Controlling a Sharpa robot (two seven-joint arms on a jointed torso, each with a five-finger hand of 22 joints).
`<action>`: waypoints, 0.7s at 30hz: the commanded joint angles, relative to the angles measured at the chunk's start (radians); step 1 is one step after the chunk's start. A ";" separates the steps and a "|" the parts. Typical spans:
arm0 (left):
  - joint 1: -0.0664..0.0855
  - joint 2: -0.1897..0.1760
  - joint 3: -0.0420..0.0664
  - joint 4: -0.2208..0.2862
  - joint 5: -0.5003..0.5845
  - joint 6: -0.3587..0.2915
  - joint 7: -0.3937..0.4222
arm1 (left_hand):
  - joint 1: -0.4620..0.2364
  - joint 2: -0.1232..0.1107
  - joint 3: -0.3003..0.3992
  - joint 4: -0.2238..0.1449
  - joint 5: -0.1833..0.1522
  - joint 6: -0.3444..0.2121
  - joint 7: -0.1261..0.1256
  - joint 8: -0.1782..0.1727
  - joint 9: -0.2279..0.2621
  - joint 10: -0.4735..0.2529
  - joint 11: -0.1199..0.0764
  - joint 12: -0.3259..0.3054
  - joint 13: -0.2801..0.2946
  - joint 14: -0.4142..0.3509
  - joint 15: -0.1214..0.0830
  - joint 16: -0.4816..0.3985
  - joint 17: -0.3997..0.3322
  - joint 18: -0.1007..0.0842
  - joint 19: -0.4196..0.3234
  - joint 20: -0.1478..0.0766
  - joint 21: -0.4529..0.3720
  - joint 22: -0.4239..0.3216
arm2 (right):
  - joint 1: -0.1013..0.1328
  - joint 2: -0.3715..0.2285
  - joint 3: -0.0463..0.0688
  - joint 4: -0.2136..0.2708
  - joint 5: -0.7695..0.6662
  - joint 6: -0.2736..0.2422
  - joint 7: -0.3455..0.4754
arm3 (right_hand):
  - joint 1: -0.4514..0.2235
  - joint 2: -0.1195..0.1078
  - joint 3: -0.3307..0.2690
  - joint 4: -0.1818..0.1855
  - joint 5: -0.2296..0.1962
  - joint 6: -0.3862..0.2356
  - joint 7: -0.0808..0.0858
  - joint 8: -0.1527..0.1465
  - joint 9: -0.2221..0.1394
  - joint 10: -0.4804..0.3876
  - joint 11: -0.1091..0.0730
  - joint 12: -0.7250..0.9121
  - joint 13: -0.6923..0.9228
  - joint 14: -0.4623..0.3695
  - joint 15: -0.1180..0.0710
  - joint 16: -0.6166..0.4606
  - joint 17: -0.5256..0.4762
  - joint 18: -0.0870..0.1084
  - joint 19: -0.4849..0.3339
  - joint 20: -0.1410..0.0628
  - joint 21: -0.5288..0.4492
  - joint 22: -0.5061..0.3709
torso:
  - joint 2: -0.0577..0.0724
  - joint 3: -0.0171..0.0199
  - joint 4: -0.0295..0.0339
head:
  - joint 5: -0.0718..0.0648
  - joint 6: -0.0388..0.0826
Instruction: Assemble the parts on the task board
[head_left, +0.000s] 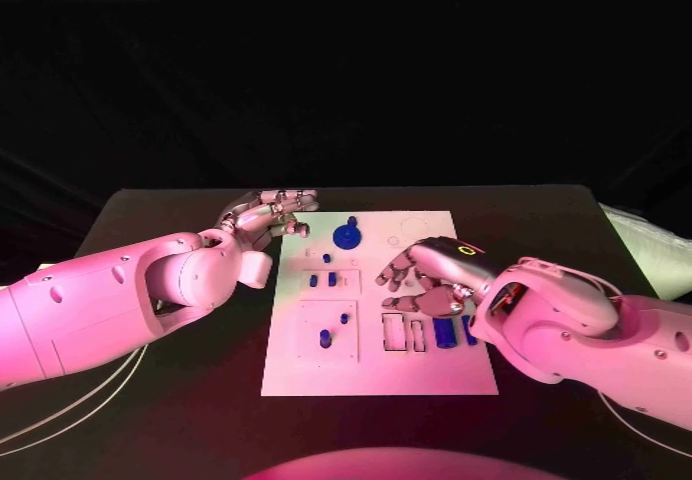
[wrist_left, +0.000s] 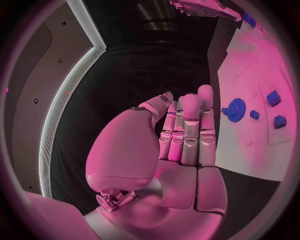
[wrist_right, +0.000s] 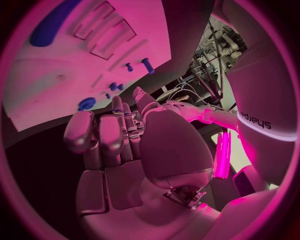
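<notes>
White plastic made up the task board (head_left: 378, 375), which was laid at the middle of the black table (head_left: 173, 420). At the near end of the board, toward five o'clock, two dark blue blocks (head_left: 446, 332) were seen lying beside two slots that looked empty. Toward seven o'clock from the centre, two small blue pegs (head_left: 327, 337) were set in a square field. A little farther, at about ten o'clock from the centre, more small blue pieces (head_left: 323, 281) were placed in a second field.

Over the right side of the board, at about three o'clock, the right hand (head_left: 423, 277) was held above the surface. Its fingers (wrist_right: 119, 131) were partly bent and kept close together, and nothing was seen between them in the right wrist view, so the hand was judged to be empty.

At the far end, toward twelve o'clock, a blue gear (head_left: 348, 237) was found on the board. Just beside the far left corner, the left hand (head_left: 268, 218) was held off the board, with its fingers (wrist_left: 189, 125) straight, side by side, and nothing gripped.

The task was judged as partly done: several parts were seated, but some slots were not yet filled, and no part was carried by either hand.
</notes>
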 joint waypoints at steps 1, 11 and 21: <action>0.000 -0.002 0.001 0.005 -0.001 0.012 0.006 | 0.006 0.002 -0.008 0.000 0.000 -0.007 -0.002 0.004 -0.001 -0.008 -0.003 0.003 -0.001 -0.007 0.002 -0.003 -0.001 0.003 0.007 0.000 -0.007 -0.002 | 0.011 -0.069 -0.005 0.028 0.184 0.002 -0.117 | -0.023 -0.015 -0.024 0.018 0.011 0.001 -0.023 0.003 -0.001 0.159 -0.050 0.094 0.057 0.040 -0.029 0.036 0.041 -0.023 0.039 -0.024 0.043 0.067 | -0.004 -0.0043 -0.0098 | -0.021 0.006; -0.002 0.002 -0.001 0.003 -0.001 0.013 0.008 | 0.006 0.002 -0.008 0.000 0.000 -0.007 -0.002 0.004 -0.001 -0.008 -0.003 0.003 -0.001 -0.007 0.002 -0.003 -0.001 0.003 0.007 0.000 -0.007 -0.002 | 0.017 -0.195 -0.034 0.074 0.155 0.041 -0.294 | -0.048 0.005 -0.179 0.138 0.070 -0.003 -0.041 0.071 0.009 0.181 -0.064 0.911 0.967 0.050 -0.045 0.154 0.194 -0.047 0.088 -0.044 0.121 0.192 | -0.009 -0.0066 -0.0236 | -0.037 0.015; -0.005 0.004 -0.001 0.001 -0.001 0.016 0.008 | 0.006 0.002 -0.008 0.000 0.000 -0.007 -0.002 0.004 -0.001 -0.008 -0.003 0.003 -0.001 -0.007 0.002 -0.003 -0.001 0.003 0.007 0.000 -0.007 -0.002 | -0.001 -0.177 -0.046 0.065 0.071 0.110 -0.394 | -0.090 0.018 -0.263 0.223 0.074 -0.002 -0.047 0.114 0.030 0.205 -0.066 1.004 1.101 0.057 -0.043 0.197 0.259 -0.053 0.102 -0.045 0.141 0.228 | -0.010 -0.0072 -0.0213 | -0.040 0.014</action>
